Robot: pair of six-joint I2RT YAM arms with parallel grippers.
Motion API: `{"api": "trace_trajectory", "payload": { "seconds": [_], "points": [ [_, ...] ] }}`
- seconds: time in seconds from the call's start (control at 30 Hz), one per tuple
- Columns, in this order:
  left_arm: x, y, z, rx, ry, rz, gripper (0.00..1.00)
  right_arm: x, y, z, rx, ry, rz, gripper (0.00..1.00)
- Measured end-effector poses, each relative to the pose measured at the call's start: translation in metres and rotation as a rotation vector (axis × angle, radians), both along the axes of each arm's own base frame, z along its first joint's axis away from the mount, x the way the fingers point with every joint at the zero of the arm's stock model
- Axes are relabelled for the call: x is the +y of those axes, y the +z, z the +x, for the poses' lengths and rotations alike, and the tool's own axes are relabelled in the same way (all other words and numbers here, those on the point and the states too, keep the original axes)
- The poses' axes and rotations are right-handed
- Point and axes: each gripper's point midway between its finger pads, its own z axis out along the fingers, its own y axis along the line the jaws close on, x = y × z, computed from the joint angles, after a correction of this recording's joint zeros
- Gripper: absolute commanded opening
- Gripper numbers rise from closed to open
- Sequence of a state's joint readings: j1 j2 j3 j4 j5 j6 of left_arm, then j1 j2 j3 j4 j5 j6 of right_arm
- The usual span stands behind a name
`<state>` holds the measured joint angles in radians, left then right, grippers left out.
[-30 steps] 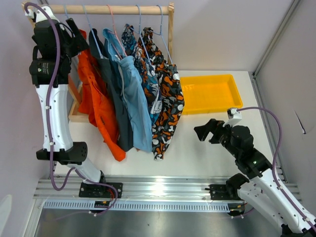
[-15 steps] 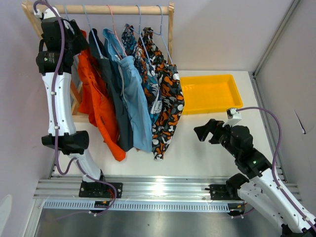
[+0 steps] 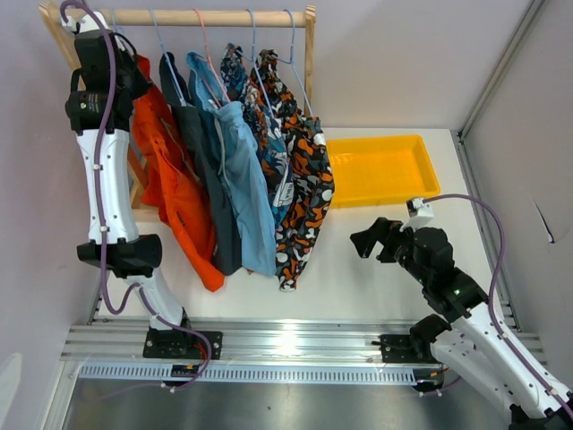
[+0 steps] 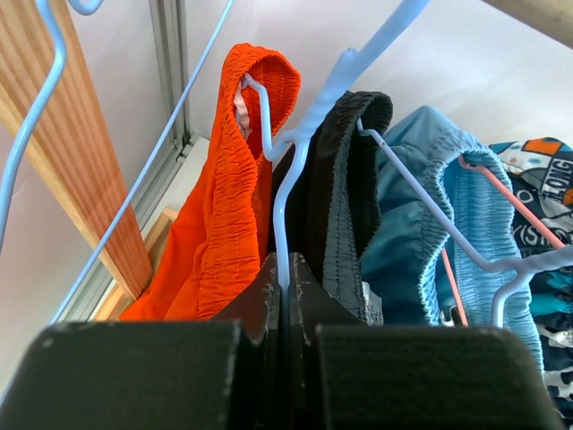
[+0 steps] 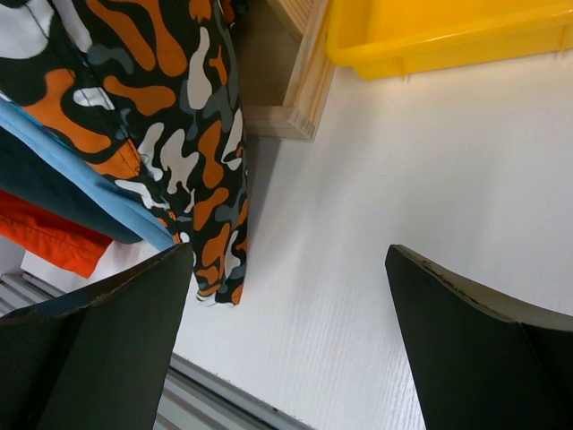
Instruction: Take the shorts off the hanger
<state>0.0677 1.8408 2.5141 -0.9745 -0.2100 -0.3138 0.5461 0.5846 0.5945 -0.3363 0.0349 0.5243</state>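
Five pairs of shorts hang from a wooden rail (image 3: 206, 16): orange shorts (image 3: 175, 188), dark grey (image 3: 210, 179), light blue (image 3: 246, 179), blue-and-orange print (image 3: 276, 166) and blotch print (image 3: 304, 197). My left gripper (image 3: 130, 76) is up at the rail's left end. In the left wrist view it (image 4: 285, 267) is shut on a thin pale blue hanger wire (image 4: 281, 197) between the orange shorts (image 4: 233, 206) and the dark grey pair (image 4: 345, 206). My right gripper (image 3: 363, 242) hovers open over the table, right of the blotch shorts (image 5: 170, 107), with nothing between its jaws (image 5: 286, 251).
A yellow tray (image 3: 380, 141) lies on the table right of the rack. The rack's wooden upright (image 4: 89, 179) is close on the left of my left gripper, and its base (image 5: 286, 116) sits beside the tray. The wall lies behind the rail.
My left gripper moved down and in toward the rail, then closed on the hanger wire. The orange shorts shifted slightly. The right arm barely moved.
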Motion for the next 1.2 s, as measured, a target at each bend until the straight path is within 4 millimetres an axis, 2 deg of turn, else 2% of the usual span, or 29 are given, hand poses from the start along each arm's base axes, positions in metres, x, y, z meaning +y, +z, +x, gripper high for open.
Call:
{"api": "trace_trajectory", "payload": {
  "seconds": [0.2,0.33,0.43,0.5,0.57,0.67,0.73,0.8,0.87,0.93,1.07,1.2],
  "points": [
    [-0.002,0.002,-0.001,-0.005,-0.013,-0.004,0.0,0.001,-0.003,0.002,0.005,0.001,-0.003,0.95],
    [-0.004,0.012,-0.01,-0.027,-0.021,-0.005,0.0,0.006,0.003,0.003,0.004,0.015,-0.009,0.94],
    [-0.006,0.027,-0.022,-0.06,-0.03,-0.006,0.0,0.019,0.03,0.006,-0.038,0.061,-0.031,0.98],
    [-0.008,0.042,-0.037,-0.095,-0.033,-0.007,0.0,0.033,0.059,0.009,-0.094,0.097,-0.042,0.99],
    [-0.01,0.061,-0.055,-0.143,-0.036,-0.007,0.0,0.051,0.097,0.01,-0.168,0.146,-0.049,0.99],
    [-0.014,0.089,-0.082,-0.221,-0.049,-0.006,0.0,0.082,0.16,0.006,-0.293,0.229,-0.034,0.99],
    [-0.017,0.104,-0.098,-0.267,-0.055,-0.003,0.0,0.104,0.194,-0.001,-0.365,0.282,-0.017,0.99],
    [-0.018,0.112,-0.107,-0.29,-0.059,-0.008,0.0,0.132,0.223,-0.014,-0.427,0.351,-0.002,0.99],
    [-0.019,0.11,-0.109,-0.285,-0.065,-0.011,0.0,0.161,0.248,-0.025,-0.482,0.413,0.02,0.99],
    [-0.021,0.105,-0.106,-0.271,-0.074,-0.015,0.0,0.193,0.257,-0.039,-0.5,0.476,0.015,1.0],
    [-0.021,0.095,-0.099,-0.241,-0.079,-0.021,0.0,0.271,0.27,-0.07,-0.527,0.595,0.016,0.99],
    [-0.022,0.093,-0.098,-0.235,-0.08,-0.026,0.0,0.34,0.277,-0.112,-0.552,0.705,0.022,0.99]
  ]
}}
